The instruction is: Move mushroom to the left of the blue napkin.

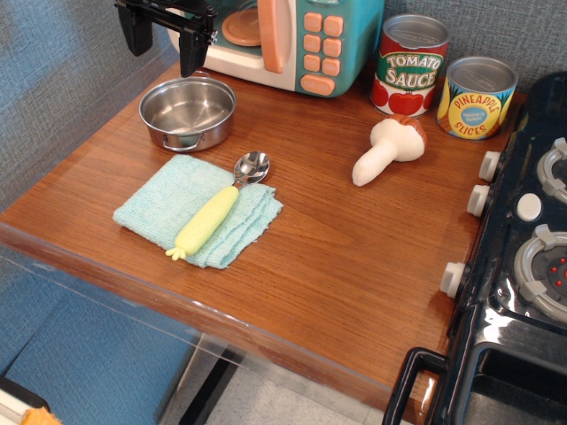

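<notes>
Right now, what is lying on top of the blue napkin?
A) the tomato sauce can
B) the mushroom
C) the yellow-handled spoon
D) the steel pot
C: the yellow-handled spoon lies across the blue napkin, its metal bowl reaching past the cloth's far edge. The mushroom lies on bare wood well to the right, near the cans.

Grey textured wall [53,97], wooden counter [354,266]
</notes>
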`<act>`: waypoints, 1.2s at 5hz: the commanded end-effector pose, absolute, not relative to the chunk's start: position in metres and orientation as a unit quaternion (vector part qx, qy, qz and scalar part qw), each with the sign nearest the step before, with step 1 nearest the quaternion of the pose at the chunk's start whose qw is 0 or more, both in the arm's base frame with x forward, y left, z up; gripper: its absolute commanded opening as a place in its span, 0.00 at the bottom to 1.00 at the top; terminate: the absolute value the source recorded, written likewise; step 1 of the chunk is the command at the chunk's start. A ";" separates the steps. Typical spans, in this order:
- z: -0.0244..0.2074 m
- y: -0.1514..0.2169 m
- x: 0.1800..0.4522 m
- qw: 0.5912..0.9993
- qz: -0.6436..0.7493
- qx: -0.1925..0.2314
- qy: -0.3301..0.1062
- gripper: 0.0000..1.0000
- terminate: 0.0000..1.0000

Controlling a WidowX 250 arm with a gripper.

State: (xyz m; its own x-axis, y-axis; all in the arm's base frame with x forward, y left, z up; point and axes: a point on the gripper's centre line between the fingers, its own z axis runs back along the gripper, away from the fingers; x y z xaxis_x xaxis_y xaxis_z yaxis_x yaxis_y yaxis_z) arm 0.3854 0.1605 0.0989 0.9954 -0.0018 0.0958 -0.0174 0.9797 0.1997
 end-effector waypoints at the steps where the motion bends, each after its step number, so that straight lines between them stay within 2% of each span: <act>1: 0.099 0.161 0.385 0.994 0.004 0.101 -0.048 1.00 0.00; 3: 0.113 0.082 0.416 0.986 -0.113 0.082 -0.092 1.00 0.00; 5: 0.116 -0.015 0.446 0.967 -0.214 0.056 -0.128 1.00 0.00; 6: 0.123 -0.065 0.456 0.965 -0.219 0.046 -0.137 1.00 0.00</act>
